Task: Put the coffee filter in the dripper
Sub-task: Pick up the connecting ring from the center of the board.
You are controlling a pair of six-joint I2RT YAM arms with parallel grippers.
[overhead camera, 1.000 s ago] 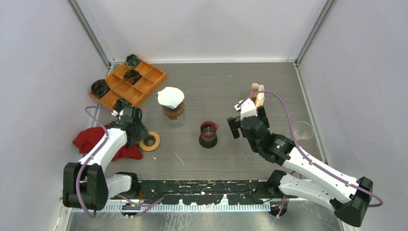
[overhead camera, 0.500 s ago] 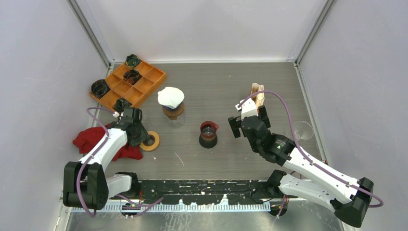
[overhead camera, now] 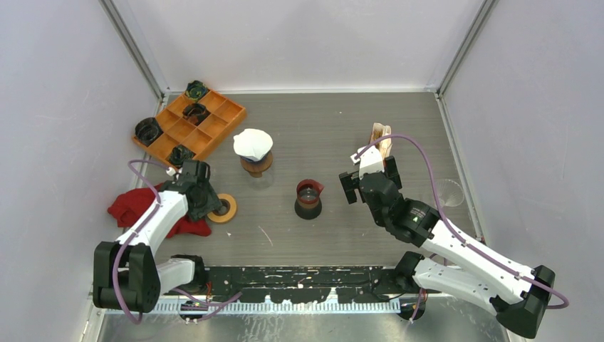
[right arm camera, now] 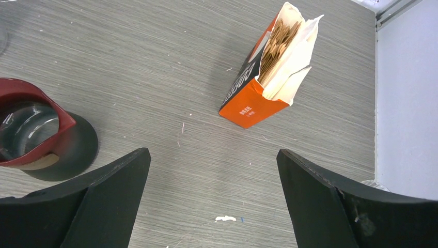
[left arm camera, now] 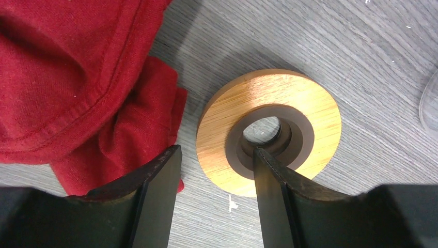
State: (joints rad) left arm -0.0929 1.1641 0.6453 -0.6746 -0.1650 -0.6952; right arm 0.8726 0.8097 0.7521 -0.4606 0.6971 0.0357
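Item: red dripper (right arm camera: 31, 121) — I see it cut off at the left edge. Filter box (right arm camera: 253, 103), brown filters (right arm camera: 281, 39) inside, lies far of my right gripper (right arm camera: 213, 152) — spread wide, empty. Half-open, my left gripper (left arm camera: 217, 150) straddles the wooden ring (left arm camera: 310, 111), unclamped.

The work surface is a table (overhead camera: 313, 128) with a grey wood-grain top, its streaks running from side to side and marked here and there by small white flecks and scuffs. Plain pale walls with a faint lavender cast close it in on the left (overhead camera: 50, 107), at the back (overhead camera: 299, 43) and on the right (overhead camera: 541, 107), and slanting silver metal posts (overhead camera: 136, 51) stand at the two far corners. The light is soft and even, throwing only faint shadows, and a strip of bright sheet metal (overhead camera: 285, 328) runs along the near edge.
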